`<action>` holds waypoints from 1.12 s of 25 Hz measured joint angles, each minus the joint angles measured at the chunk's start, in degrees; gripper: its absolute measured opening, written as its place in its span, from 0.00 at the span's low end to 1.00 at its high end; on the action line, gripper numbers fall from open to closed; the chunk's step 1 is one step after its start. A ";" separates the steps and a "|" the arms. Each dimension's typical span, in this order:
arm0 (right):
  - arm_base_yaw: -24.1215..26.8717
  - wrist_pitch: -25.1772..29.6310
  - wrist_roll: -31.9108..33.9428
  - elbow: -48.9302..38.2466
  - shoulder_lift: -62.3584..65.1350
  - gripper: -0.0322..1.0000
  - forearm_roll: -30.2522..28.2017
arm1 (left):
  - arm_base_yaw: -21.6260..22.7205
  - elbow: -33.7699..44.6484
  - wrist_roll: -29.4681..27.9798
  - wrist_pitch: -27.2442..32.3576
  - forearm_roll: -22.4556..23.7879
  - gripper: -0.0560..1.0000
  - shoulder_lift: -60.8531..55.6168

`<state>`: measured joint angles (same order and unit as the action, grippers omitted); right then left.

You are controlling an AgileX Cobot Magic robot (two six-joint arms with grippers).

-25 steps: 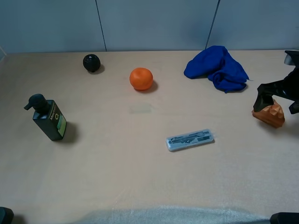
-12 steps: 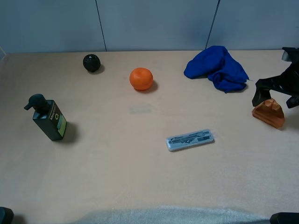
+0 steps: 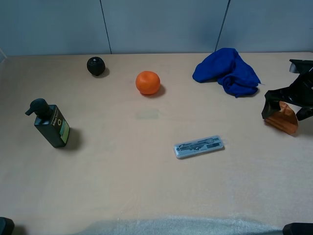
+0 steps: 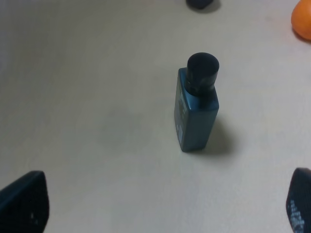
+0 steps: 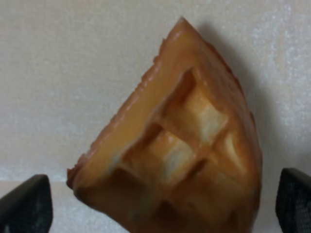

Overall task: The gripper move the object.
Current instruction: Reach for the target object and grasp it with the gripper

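Beige tabletop [image 3: 146, 186] fills the scene. Right gripper [image 3: 287, 104] sits at its right edge, jaws spread wide either side of the waffle wedge [image 5: 184, 141], which lies on the surface near the blue cloth [image 3: 227, 71]. Left gripper [image 4: 155, 208], even wider, hovers near a dark pump bottle [image 4: 197, 109].

A light beige desk [image 3: 122, 186] is seen, backed by grey wall panels [image 3: 161, 24]. At the left of the frame a dark pump bottle [image 3: 51, 125] is stood upright, with a yellow-green label on its side. In the upper left a small black ball [image 3: 96, 65] is placed, and to its right, a little lower, a round orange fruit [image 3: 147, 82]. A crumpled blue cloth [image 3: 228, 71] is laid in the upper right. Near the centre, slightly to the right, a flat clear case [image 3: 199, 146] with dark tools inside is laid at a slight angle. A faint greenish patch [image 3: 147, 114] is noticed just below the fruit.
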<state>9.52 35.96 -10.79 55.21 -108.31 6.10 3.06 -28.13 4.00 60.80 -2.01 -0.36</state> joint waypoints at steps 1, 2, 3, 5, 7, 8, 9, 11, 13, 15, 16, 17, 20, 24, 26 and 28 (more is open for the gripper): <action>0.00 -0.23 0.00 0.00 -0.22 0.70 0.00 | 0.00 0.00 0.00 0.00 0.00 0.99 0.00; 0.00 -0.60 0.00 0.00 -0.50 0.70 0.00 | 0.00 0.00 0.00 0.00 0.00 0.99 0.00; 0.00 -0.89 -0.01 0.03 -0.86 0.70 0.00 | 0.00 0.00 0.00 0.00 0.00 0.99 0.00; 0.00 -1.18 -0.01 0.03 -1.52 0.70 0.00 | 0.00 0.00 0.00 0.00 0.00 0.99 0.00; 0.00 -1.30 -0.07 0.03 -2.33 0.70 0.00 | 0.00 0.00 0.00 0.00 0.00 0.99 0.00; 0.00 -1.30 -0.22 0.03 -2.82 0.70 0.00 | 0.00 0.00 0.00 0.00 0.00 0.99 0.00; 0.00 -1.36 -0.35 0.07 -3.12 0.70 0.00 | 0.00 0.00 0.00 0.00 0.00 0.99 0.00; 0.00 -1.49 -0.51 0.07 -3.59 0.70 -0.10 | 0.00 0.00 0.00 0.00 0.00 0.99 0.00; 0.00 -1.86 -0.62 0.07 -3.59 0.70 -0.03 | 0.00 0.00 0.00 0.00 0.00 0.99 0.00; 0.00 -2.18 -0.62 0.07 -3.61 0.70 -0.03 | 0.00 0.00 0.00 0.00 0.00 0.99 0.00; 0.00 -2.31 -0.62 0.07 -3.61 0.70 -0.03 | 0.00 0.00 0.00 0.00 0.00 0.99 0.00; 0.00 -2.33 -0.62 0.07 -3.61 0.70 -0.03 | 0.00 0.00 0.00 0.00 0.00 0.99 0.00; 0.00 -2.33 -0.62 0.07 -3.61 0.70 -0.03 | 0.00 0.00 0.00 0.00 0.00 0.99 0.00; 0.00 -2.38 -0.51 0.07 -3.61 0.55 -0.03 | 0.00 0.00 0.00 0.00 0.00 0.99 0.00; 0.00 -2.38 -0.44 0.07 -3.66 0.55 -0.03 | 0.00 0.00 0.00 0.00 0.00 0.99 0.00; 0.00 -2.44 -0.44 0.07 -3.66 0.55 -0.03 | 0.00 0.00 0.00 0.00 0.00 0.99 0.00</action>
<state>9.52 33.52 -11.23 55.28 -111.97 6.07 3.06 -28.13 4.00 60.80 -2.01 -0.36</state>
